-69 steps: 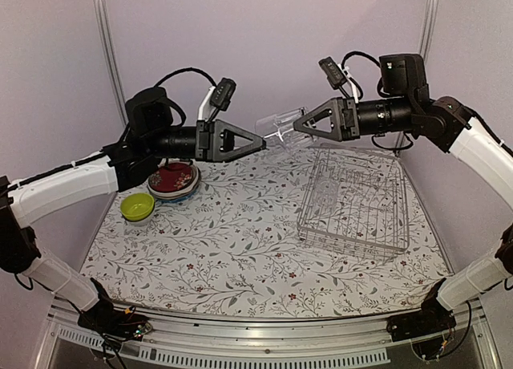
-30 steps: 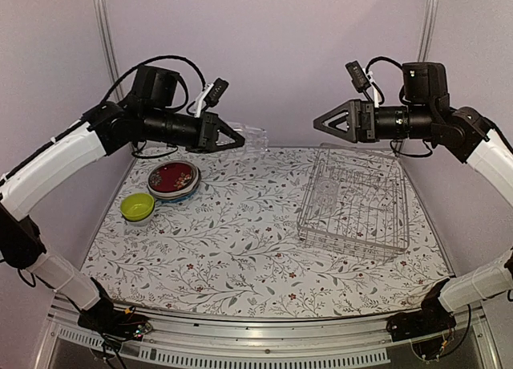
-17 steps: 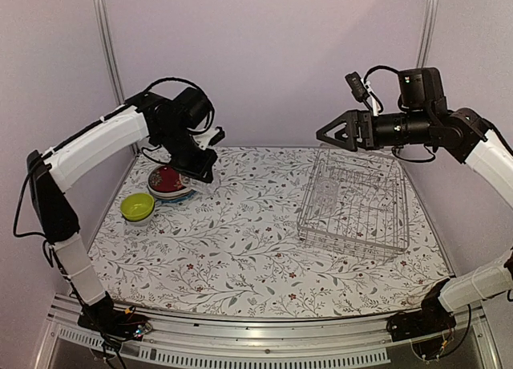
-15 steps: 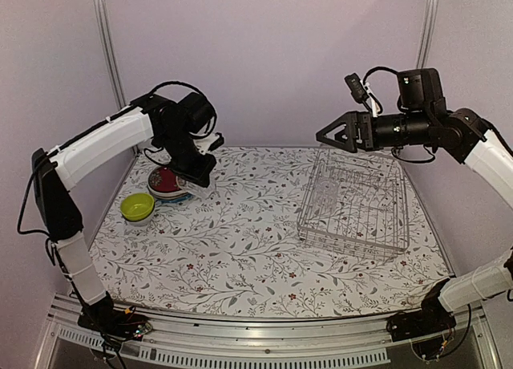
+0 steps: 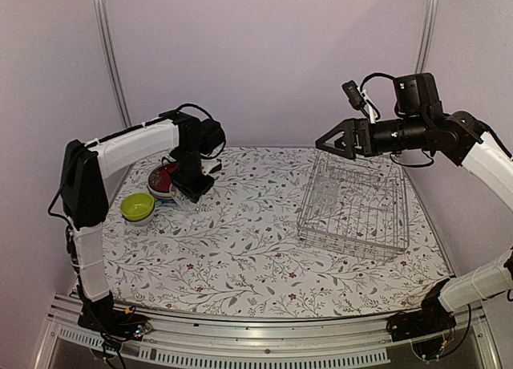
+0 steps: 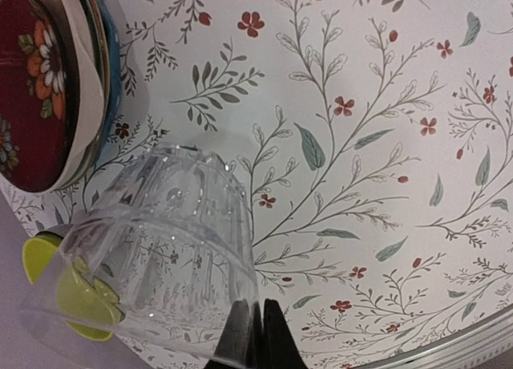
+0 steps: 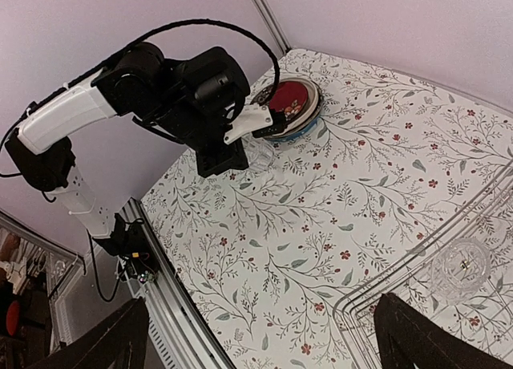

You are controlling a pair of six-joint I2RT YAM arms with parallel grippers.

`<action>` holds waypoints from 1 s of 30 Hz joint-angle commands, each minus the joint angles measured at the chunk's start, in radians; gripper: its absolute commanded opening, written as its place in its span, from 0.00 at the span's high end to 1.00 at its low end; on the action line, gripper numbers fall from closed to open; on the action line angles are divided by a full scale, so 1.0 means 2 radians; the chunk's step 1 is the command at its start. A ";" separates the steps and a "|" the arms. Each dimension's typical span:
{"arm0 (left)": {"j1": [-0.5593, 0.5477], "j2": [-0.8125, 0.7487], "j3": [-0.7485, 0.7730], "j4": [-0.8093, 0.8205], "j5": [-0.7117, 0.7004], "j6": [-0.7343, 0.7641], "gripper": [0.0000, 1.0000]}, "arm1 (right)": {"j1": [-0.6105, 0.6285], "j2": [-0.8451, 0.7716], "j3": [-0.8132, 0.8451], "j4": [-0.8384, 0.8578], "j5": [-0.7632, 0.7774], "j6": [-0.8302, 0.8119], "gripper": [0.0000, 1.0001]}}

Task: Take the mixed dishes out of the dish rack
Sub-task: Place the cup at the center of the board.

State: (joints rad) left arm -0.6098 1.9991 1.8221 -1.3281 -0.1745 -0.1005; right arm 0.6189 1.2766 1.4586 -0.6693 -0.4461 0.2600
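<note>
**Desk:** L side first. What's the arm doing?

**Photog:** Left arm is folded at the elbow, forearm roughly level, wrist bent steeply down. The left gripper (image 5: 192, 194) points down at the floral tablecloth (image 5: 240, 257), far-L part of the table. Its fingers (image 6: 240, 337) are pinched nearly together on the rim of a clear drinking glass (image 6: 160, 233), one inside and one outside the wall. The glass hangs off the fingertips, base toward the cloth. Can't tell if the base touches.

**Desk:** What's round the claw?

**Photog:** Lime-green bowl (image 5: 138, 206) sits to the claw's L, near but apart. A plate stack topped by the red floral plate (image 6: 28, 88) is just behind the claw, close to the glass. No contact visible.

**Desk:** And R side?

**Photog:** The dish rack (image 5: 307, 204) lies flat on the R half of the cloth, well apart from the L claw. Right arm reaches in from the R wall, forearm approx. level. The right gripper (image 7: 260, 301) is up in the air above the rack's far-L corner, aimed toward the L arm. Its jaws are spread wide, nothing between them. A second glass (image 7: 459, 270) stands inside the rack, below the claw.
</note>
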 commanded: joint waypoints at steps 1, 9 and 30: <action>0.008 0.014 -0.013 -0.047 -0.026 0.016 1.00 | -0.003 0.003 -0.011 -0.004 0.006 -0.008 0.01; 0.020 0.026 -0.037 -0.041 0.002 0.023 1.00 | -0.003 0.004 -0.014 -0.003 0.006 -0.011 0.01; 0.029 0.059 -0.039 -0.037 0.036 0.031 0.79 | -0.003 0.009 -0.014 0.002 0.000 -0.009 0.01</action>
State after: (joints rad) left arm -0.5625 2.1109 1.7512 -1.3411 -0.1120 -0.0441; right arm 0.6186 1.2900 1.4441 -0.6724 -0.4465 0.2466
